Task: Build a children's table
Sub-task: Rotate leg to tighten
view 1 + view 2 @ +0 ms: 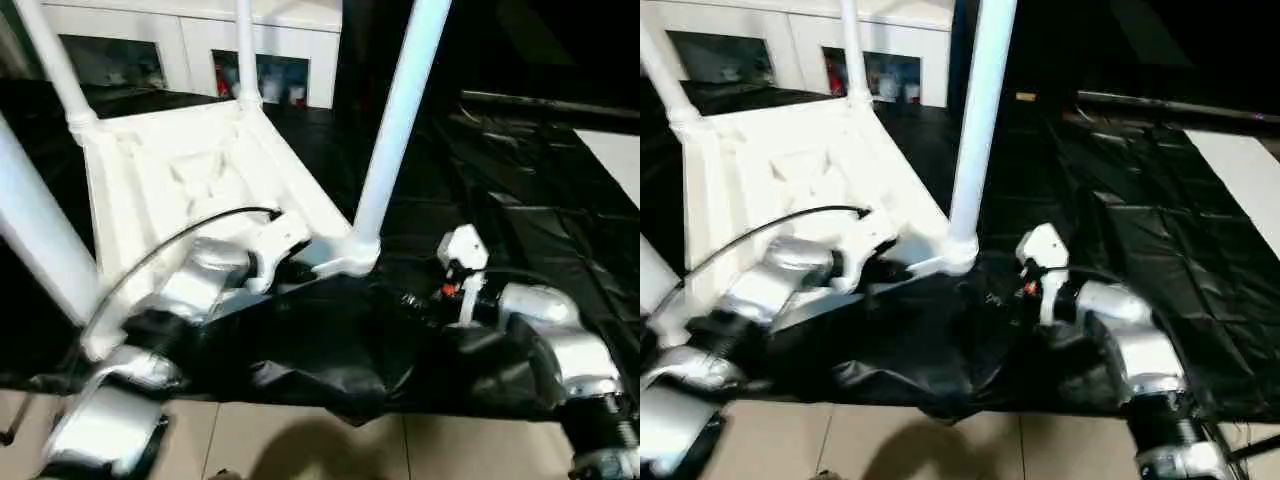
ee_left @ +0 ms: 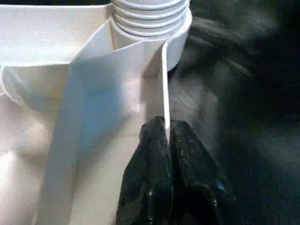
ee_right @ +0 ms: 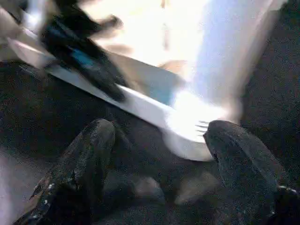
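in the left eye view the upturned tabletop (image 1: 170, 180) lies on the black-sheeted worktop (image 1: 520, 230), legs (image 1: 400, 120) already socketed; assembly looks nearly done. white cabinets (image 1: 190, 45) stand behind. left wrist view: left gripper (image 2: 167, 133) clamps the tabletop's rim. right wrist view: right gripper (image 3: 159, 145) gapes, corner socket (image 3: 197, 136) just ahead.

A big worktable (image 1: 520, 220) is wearing a crinkled black sheet. Pale floor tiles (image 1: 300, 445) are showing just in front of it. Beyond it, white cabinets (image 1: 190, 40) are lining the far wall.
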{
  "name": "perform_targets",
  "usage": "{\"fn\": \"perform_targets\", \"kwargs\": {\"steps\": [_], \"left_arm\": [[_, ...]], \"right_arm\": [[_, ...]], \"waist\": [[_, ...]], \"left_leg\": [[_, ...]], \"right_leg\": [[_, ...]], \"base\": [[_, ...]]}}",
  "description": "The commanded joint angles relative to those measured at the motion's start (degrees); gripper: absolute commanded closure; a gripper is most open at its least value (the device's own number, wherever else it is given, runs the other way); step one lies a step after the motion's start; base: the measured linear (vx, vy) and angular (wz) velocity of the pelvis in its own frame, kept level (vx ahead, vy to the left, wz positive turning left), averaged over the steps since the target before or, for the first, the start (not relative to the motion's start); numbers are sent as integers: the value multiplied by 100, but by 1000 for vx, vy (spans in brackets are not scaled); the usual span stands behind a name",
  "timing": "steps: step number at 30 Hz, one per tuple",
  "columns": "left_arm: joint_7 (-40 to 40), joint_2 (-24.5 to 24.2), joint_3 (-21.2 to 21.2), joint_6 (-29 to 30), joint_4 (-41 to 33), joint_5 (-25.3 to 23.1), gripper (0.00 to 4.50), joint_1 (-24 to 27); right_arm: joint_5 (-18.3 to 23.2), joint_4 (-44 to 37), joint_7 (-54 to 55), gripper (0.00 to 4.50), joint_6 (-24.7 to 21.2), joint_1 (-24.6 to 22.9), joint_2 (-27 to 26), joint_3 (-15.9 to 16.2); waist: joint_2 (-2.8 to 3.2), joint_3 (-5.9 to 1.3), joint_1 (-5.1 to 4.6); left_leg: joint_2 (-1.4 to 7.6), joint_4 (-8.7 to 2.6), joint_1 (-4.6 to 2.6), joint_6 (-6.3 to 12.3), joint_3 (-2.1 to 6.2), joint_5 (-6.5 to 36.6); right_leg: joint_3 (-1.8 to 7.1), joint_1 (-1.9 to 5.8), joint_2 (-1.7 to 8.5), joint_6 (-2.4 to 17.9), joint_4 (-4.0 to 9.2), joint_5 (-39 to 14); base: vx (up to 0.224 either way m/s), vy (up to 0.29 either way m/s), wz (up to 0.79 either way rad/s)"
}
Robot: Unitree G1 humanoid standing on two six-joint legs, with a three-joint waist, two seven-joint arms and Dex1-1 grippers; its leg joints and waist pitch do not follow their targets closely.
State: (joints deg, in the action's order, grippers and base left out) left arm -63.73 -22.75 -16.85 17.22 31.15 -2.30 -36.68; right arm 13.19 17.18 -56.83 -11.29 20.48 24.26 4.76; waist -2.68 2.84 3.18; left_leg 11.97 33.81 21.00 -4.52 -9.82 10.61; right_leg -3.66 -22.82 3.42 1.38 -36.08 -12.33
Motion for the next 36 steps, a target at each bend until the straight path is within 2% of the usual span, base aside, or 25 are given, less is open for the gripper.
{"fn": "perform_targets", "kwargs": {"steps": [1, 3, 4, 5, 7, 10, 11, 17, 22, 24, 25, 27, 28, 31, 33, 36], "left_arm": [[-946, -184, -484, -30, -331, 116, 442, 309], [-1123, -344, -538, -78, -513, 136, 442, 423], [-1123, -437, -507, -74, -631, 149, 442, 501], [-1122, -438, -505, -73, -634, 150, 442, 503], [-1108, -473, -468, -52, -697, 168, 450, 543], [-1036, -520, -428, -1, -801, 152, 450, 603], [-1015, -527, -418, -2, -814, 143, 450, 614], [-1029, -560, -399, 41, -908, 147, 450, 668], [-986, -538, -402, 73, -957, 144, 450, 676], [-982, -536, -397, 77, -956, 148, 450, 680], [-984, -539, -395, 67, -955, 150, 450, 686], [-976, -546, -389, 70, -963, 160, 450, 702], [-971, -546, -391, 74, -968, 160, 450, 707], [-958, -539, -390, 99, -978, 165, 450, 712], [-968, -559, -389, 117, -1003, 176, 450, 743], [-975, -576, -392, 143, -1027, 191, 450, 771]], "right_arm": [[-175, 133, -95, 105, 170, 78, 58, 112], [-232, 236, -128, 105, 252, 110, 44, 169], [-206, 380, -204, 105, 270, 177, -26, 221], [-203, 384, -207, 105, 270, 179, -29, 222], [-175, 477, -282, 77, 256, 229, -100, 280], [-174, 514, -500, 58, 289, 254, -151, 476], [-182, 506, -558, 45, 304, 248, -163, 522], [-289, 650, -906, 45, 451, 281, -208, 761], [-395, 1159, -591, 45, 660, 528, -409, 696], [-369, 1182, -585, 45, 653, 547, -434, 677], [-347, 1192, -599, 59, 635, 558, -443, 675], [-302, 1208, -689, 59, 599, 573, -459, 674], [-294, 1213, -715, 87, 599, 575, -460, 672], [-258, 1237, -833, 98, 576, 582, -455, 682], [-267, 1285, -867, 127, 620, 595, -455, 686], [-279, 1370, -897, 146, 677, 621, -471, 672]], "waist": [[-4, -388, 30], [28, -374, 37], [8, -357, 65], [17, -349, 67], [10, -322, 103], [-11, -322, 93], [-20, -330, 92], [-21, -356, 109], [-22, -355, 83], [-23, -359, 93], [-28, -367, 100], [-36, -374, 102], [-51, -369, 101], [-46, -363, 108], [-55, -367, 106], [-61, -370, 104]], "left_leg": [[146, -314, -33, 461, 11, 259], [142, -320, -46, 473, 0, 339], [167, -335, -86, 452, -13, 496], [166, -343, -80, 436, -13, 529], [173, -367, -87, 302, -10, 742], [172, -380, -89, 186, 0, 849], [171, -375, -82, 185, 1, 819], [157, -347, -60, 305, -2, 473], [146, -347, -60, 258, -7, 551], [155, -345, -68, 271, -7, 485], [157, -343, -72, 285, -7, 445], [154, -334, -66, 349, -7, 320], [152, -333, -64, 371, -13, 337], [154, -338, -64, 362, -12, 419], [153, -334, -62, 351, -11, 381], [152, -332, -63, 359, -12, 349]], "right_leg": [[299, 367, 439, 1514, 320, 578], [299, 357, 429, 1529, 330, 504], [296, 322, 429, 1519, 345, 264], [297, 323, 429, 1507, 352, 168], [296, 319, 438, 1397, 393, -269], [297, 319, 448, 1250, 423, -586], [301, 329, 452, 1249, 412, -544], [300, 341, 440, 1325, 352, -24], [295, 333, 444, 1358, 369, -200], [301, 335, 433, 1353, 349, -89], [300, 337, 433, 1352, 341, -21], [295, 342, 428, 1380, 313, 201], [295, 339, 431, 1385, 323, 183], [296, 340, 440, 1360, 340, 11], [297, 341, 439, 1344, 331, 7], [295, 339, 436, 1356, 325, 54]], "base": [[0, 0, 0], [0, 0, 0], [0, 0, 0], [0, 0, 0], [0, 0, 0], [0, 0, 0], [0, 0, 0], [0, 0, 0], [0, 0, 0], [0, 0, 0], [0, 0, 0], [0, 0, 0], [0, 0, 0], [0, 0, 0], [0, 0, 0], [0, 0, 0]]}}
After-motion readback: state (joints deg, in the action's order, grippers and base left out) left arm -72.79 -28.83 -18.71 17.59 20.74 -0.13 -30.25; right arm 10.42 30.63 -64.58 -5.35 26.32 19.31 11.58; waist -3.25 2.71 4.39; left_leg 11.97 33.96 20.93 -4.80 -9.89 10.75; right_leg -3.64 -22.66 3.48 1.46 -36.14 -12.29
